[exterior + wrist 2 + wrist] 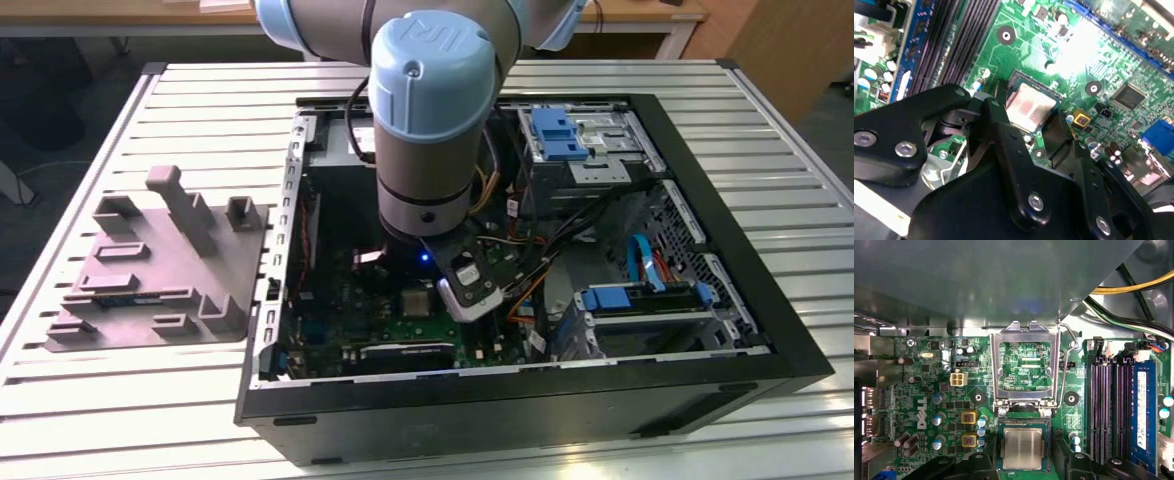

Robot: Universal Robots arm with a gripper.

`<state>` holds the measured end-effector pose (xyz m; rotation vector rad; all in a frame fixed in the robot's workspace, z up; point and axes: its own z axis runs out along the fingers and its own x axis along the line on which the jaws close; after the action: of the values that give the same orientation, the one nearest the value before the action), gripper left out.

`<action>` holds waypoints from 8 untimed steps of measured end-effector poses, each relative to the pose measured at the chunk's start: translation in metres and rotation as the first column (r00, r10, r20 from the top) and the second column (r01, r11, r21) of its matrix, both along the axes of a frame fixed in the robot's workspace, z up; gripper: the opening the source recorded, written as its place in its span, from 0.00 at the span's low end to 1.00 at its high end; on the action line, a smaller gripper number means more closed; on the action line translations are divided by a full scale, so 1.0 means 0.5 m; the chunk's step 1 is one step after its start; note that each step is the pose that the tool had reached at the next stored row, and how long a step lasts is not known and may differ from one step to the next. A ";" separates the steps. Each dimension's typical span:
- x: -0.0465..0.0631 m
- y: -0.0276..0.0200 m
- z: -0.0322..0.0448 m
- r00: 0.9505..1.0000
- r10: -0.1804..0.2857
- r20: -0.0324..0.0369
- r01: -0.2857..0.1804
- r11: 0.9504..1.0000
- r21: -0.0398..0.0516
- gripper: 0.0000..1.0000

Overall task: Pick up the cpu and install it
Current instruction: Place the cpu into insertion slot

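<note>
My jaws stand open astride the cpu [1023,449], gripping nothing. It lies in its socket on the motherboard [979,390], beside the flipped-open metal frame [1026,336]. If I lift away crooked, I could drag it askew and bend pins.

We get even room light in the exterior view: table [134,400] bright, computer case [534,405] interior dim beneath the arm [427,130], small blue glow [424,258] below the wrist. Second wrist view: glare blows out part of the motherboard [1079,42], cpu [1030,106] lid reflects pink, near jaws soft. First wrist view: motherboard evenly lit, metal panel [979,280] dark with a faint blue sheen.
</note>
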<state>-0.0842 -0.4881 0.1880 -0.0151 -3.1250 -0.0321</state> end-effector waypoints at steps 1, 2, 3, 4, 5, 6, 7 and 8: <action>0.000 -0.0001 0.000 1.000 0.000 0.000 0.000 1.000 0.000 0.55; 0.000 -0.0001 0.000 1.000 0.000 0.000 0.000 1.000 0.000 0.55; 0.000 -0.0001 0.000 1.000 0.000 0.000 0.000 1.000 0.000 0.55; 0.000 -0.0001 0.001 1.000 0.000 0.000 0.000 1.000 0.000 0.55; 0.000 -0.0001 0.002 1.000 0.000 0.000 0.000 1.000 0.000 0.55; 0.000 -0.0001 0.001 1.000 0.000 0.000 0.000 1.000 0.001 0.55; 0.000 -0.0001 0.002 1.000 0.000 0.000 0.000 1.000 0.001 0.55; 0.000 -0.0001 0.001 1.000 0.000 0.000 0.000 1.000 0.001 0.55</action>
<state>-0.0841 -0.4881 0.1888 -0.0152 -3.1246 -0.0334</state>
